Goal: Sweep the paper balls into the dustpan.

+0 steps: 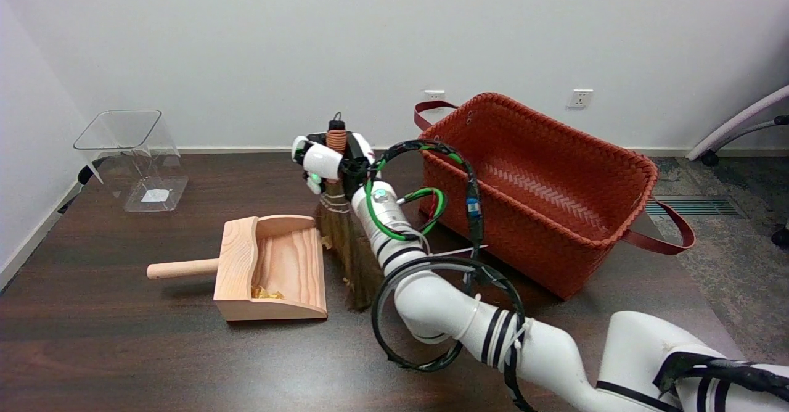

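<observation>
- Head view: the right hand (330, 159) grips the handle of a small broom (345, 239), its fingers wrapped around the orange-wound top of the handle.
- The broom stands nearly upright on the dark wooden worktop (123, 350), its straw bristles spreading downward and touching the surface just beside the open right edge of the dustpan (271, 270).
- The dustpan is pale wood, lying flat on the worktop, with a round handle pointing to the picture's left and its low open mouth facing the broom.
- A small heap of yellowish crumpled paper (266, 292) lies inside the dustpan, at its near corner against the front wall; whether it is one ball or several is too small to tell.
- The white right arm (468, 319) reaches in from the lower right, with black and green cables looping around it, and hides part of the bristles.
- A woven red-brown basket (542, 177) with dark straps sits on the worktop to the right of the arm, well apart from the dustpan.
- A clear plastic bin (132, 159) stands upright at the far left of the worktop, near the wall.
</observation>
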